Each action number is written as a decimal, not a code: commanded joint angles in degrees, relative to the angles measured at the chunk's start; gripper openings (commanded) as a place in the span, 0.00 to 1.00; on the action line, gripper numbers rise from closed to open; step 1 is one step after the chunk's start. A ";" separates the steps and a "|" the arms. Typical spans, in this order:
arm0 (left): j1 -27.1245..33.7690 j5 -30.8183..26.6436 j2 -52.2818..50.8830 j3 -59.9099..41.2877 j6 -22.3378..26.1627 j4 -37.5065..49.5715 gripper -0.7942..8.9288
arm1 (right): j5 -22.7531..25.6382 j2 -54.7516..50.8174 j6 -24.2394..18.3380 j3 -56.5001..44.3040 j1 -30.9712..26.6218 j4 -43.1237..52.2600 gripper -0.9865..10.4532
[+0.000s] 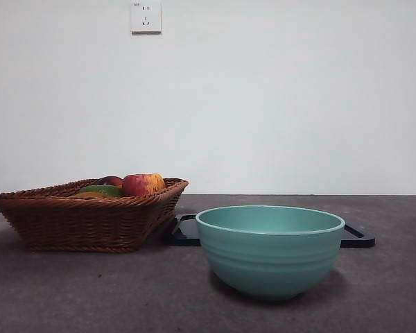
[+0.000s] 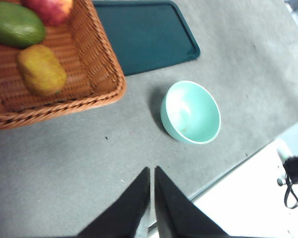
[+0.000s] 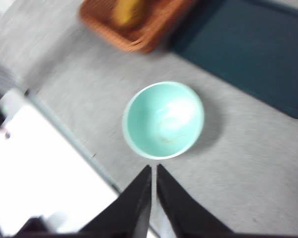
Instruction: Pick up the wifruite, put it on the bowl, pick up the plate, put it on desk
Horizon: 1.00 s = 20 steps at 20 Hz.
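Both grippers aloft over the desk (image 2: 79,163), jaws pressed nearly together, holding nothing.

Left gripper (image 2: 152,171): bowl (image 2: 190,112) ahead of its tips, upright, empty; beyond, wicker basket (image 2: 97,74) holding wifruite (image 2: 41,69), long axis oblique to the jaws, with green fruit (image 2: 16,24) and apple (image 2: 48,9); dark tray (image 2: 141,34) alongside. Right gripper (image 3: 153,168): bowl just ahead. White wall, socket (image 1: 145,16).

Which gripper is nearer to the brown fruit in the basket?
Left, as it seems. The left gripper hangs above the desk beside the basket holding the wifruite. The right gripper hangs by the bowl, the basket beyond it.
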 commanded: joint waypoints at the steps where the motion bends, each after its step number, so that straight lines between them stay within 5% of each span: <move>1: -0.52 0.31 0.35 1.38 1.31 0.39 0.09 | -0.17 0.50 -1.07 1.05 2.08 0.11 0.09; 3: -0.52 0.31 0.35 1.38 1.20 0.31 0.12 | -0.17 0.50 -0.98 1.03 2.67 0.09 0.09; 5: -0.52 0.28 0.35 1.38 0.61 0.31 0.26 | -0.17 0.50 -0.55 1.03 2.67 0.04 0.11; 8: -0.52 0.28 0.35 1.38 0.63 0.31 0.53 | -0.17 0.50 0.70 1.03 2.67 0.11 0.40; 20: -2.91 -2.75 4.52 1.62 -6.58 8.24 0.52 | -0.17 0.50 0.70 1.03 2.67 0.17 0.42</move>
